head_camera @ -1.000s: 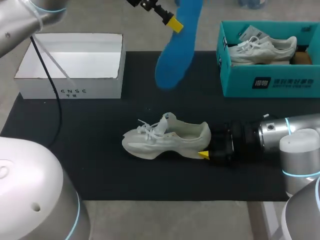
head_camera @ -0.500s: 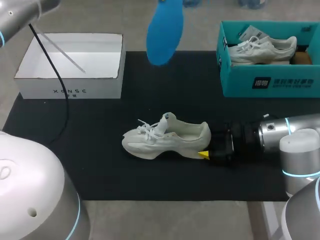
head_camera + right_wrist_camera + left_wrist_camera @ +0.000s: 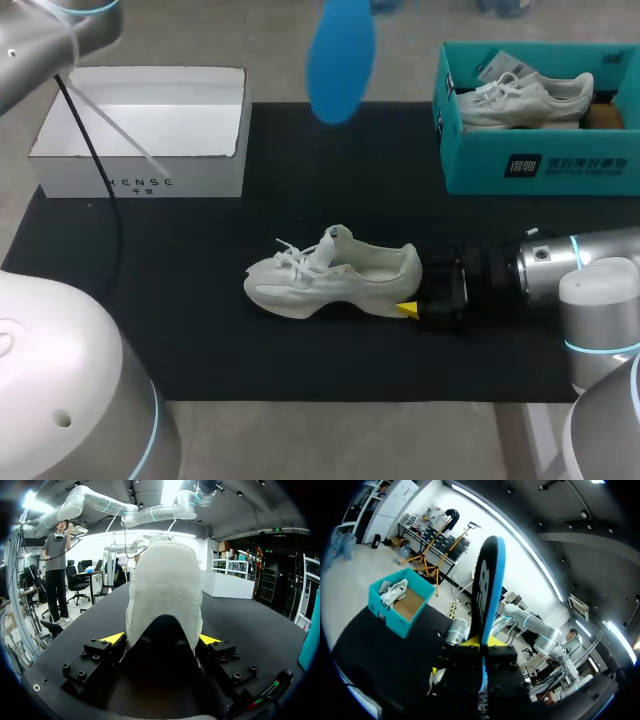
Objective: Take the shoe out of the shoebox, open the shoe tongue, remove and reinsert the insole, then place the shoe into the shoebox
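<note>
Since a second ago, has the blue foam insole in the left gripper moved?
Yes. The blue foam insole has moved up the head view: its lower end reached well over the black mat then, and now just overlaps the mat's far edge.

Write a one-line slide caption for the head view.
Right gripper clamps the white shoe by its heel on the black mat; the blue insole hangs aloft between white shoebox and teal box.

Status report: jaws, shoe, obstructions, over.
Left jaws shut on blue insole, aloft. Right jaws shut on heel of white shoe, on mat. Nothing in the way.
</note>
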`<state>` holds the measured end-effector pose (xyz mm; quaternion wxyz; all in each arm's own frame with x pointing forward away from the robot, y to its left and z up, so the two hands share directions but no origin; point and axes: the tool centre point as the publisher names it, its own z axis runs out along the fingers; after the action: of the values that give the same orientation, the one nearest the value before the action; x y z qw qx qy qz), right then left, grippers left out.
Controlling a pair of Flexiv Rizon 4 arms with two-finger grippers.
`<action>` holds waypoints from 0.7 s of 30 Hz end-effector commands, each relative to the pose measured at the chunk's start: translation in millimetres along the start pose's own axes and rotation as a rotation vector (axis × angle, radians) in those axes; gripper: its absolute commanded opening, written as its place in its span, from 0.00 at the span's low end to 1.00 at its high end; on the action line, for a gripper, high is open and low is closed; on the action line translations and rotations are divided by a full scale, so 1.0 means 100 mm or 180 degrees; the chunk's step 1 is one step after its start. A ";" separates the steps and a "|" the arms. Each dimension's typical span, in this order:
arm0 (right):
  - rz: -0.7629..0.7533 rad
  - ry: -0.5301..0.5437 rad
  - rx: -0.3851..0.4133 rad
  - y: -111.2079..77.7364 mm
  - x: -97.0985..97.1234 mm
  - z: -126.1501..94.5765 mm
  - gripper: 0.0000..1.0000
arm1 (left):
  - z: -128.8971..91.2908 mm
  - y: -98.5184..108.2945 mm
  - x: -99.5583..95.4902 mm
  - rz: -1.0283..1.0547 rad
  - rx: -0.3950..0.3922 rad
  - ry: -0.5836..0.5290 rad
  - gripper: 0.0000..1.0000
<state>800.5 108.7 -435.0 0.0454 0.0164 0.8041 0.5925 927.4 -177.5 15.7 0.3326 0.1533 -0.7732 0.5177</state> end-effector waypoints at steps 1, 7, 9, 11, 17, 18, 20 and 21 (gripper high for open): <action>-0.0001 -0.0003 0.0008 -0.07 0.02 0.05 0.00 | 0.00 -0.05 -0.10 -0.0021 -0.0014 0.0122 0.00; -0.0001 -0.0003 0.0008 -0.07 0.02 0.05 0.00 | -0.05 -0.08 -0.13 -0.0044 -0.0020 0.0141 0.00; -0.0001 -0.0003 0.0008 -0.07 0.02 0.05 0.00 | -0.08 -0.09 -0.14 -0.0055 -0.0035 0.0174 0.00; -0.0001 -0.0003 0.0008 -0.07 0.02 0.05 0.00 | -0.10 -0.11 -0.15 -0.0053 -0.0039 0.0171 0.00; -0.0001 -0.0003 0.0008 -0.07 0.02 0.05 1.00 | -0.11 -0.11 -0.16 -0.0096 -0.0005 0.0186 0.00; -0.0001 -0.0003 0.0008 -0.07 0.02 0.05 1.00 | -0.11 -0.11 -0.16 -0.0096 -0.0005 0.0186 0.00; -0.0001 -0.0003 0.0008 -0.07 0.02 0.05 1.00 | -0.11 -0.11 -0.16 -0.0096 -0.0005 0.0186 0.00; -0.0001 -0.0003 0.0008 -0.07 0.02 0.05 1.00 | -0.11 -0.11 -0.16 -0.0096 -0.0005 0.0186 0.00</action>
<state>799.4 108.5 -437.8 0.0454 0.0164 0.8048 0.5915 948.9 -174.3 15.6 0.3619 0.1507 -0.7612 0.5166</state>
